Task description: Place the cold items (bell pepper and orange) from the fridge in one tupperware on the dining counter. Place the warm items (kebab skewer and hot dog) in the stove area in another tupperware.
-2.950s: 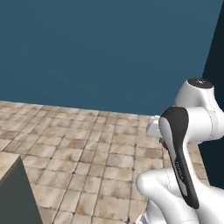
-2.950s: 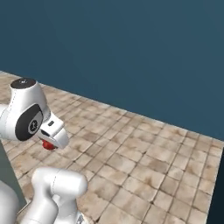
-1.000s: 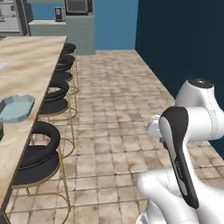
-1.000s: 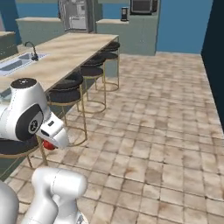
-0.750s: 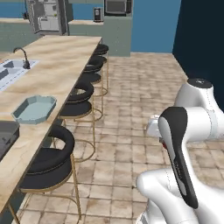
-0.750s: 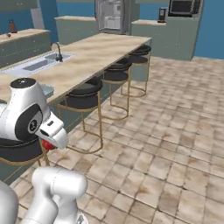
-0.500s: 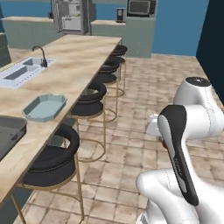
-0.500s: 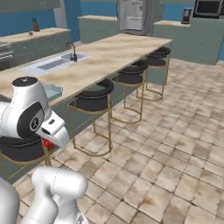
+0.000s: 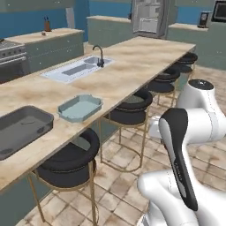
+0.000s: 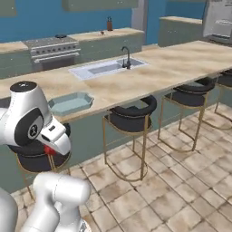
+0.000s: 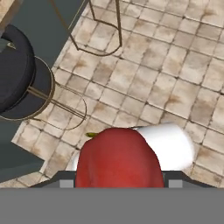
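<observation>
Bell pepper [image 11: 118,157] is sitting clamped in the gripper [image 11: 119,177] at the bottom centre of the hand view, riding toward the dining counter [image 9: 132,66]. Next, I judge, it is needing a reach over the pale tupperware [image 9: 80,107] at centre left.

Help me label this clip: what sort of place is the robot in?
A home-style kitchen, rendered. A long counter holds a sink with a faucet and is lined with bar stools; a stove stands along the back wall and a fridge at the far end.
</observation>
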